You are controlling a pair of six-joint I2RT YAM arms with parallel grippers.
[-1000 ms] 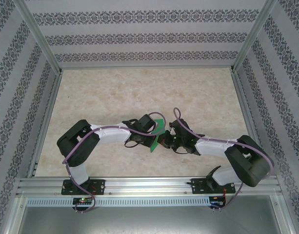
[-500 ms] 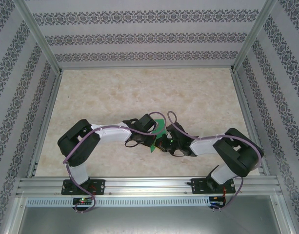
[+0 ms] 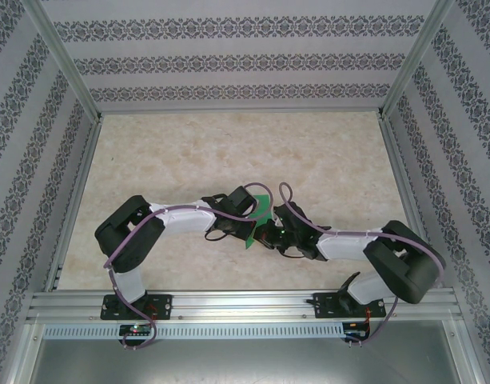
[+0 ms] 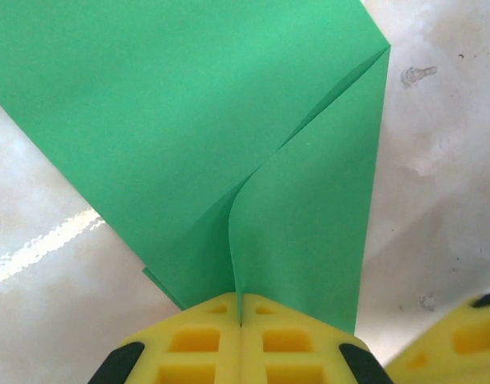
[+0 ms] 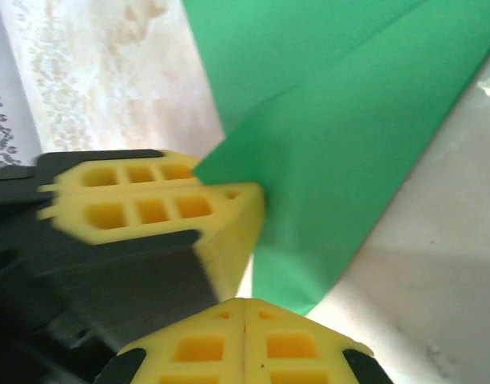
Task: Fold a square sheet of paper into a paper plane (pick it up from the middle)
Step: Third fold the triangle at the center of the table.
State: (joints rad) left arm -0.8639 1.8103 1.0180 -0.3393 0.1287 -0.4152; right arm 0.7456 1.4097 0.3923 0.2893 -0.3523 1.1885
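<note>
The counter (image 3: 229, 152) has a glossy beige top with a marbled pattern. In the left wrist view it carries a few dark specks, a small grey smudge (image 4: 416, 76) and a bright streak of glare (image 4: 45, 244). Wallpaper (image 3: 237, 60) in pale stripes and dark floral bands covers the three walls around it. Aluminium posts (image 3: 65, 64) rise at the corners. An aluminium rail (image 3: 245, 302) runs along the near edge, with a perforated strip (image 3: 245, 330) and a grey metal sheet (image 3: 229, 360) below it.

The pale, glossy marbled table (image 3: 229, 152) has folded green paper (image 3: 251, 238) over its near middle.
</note>
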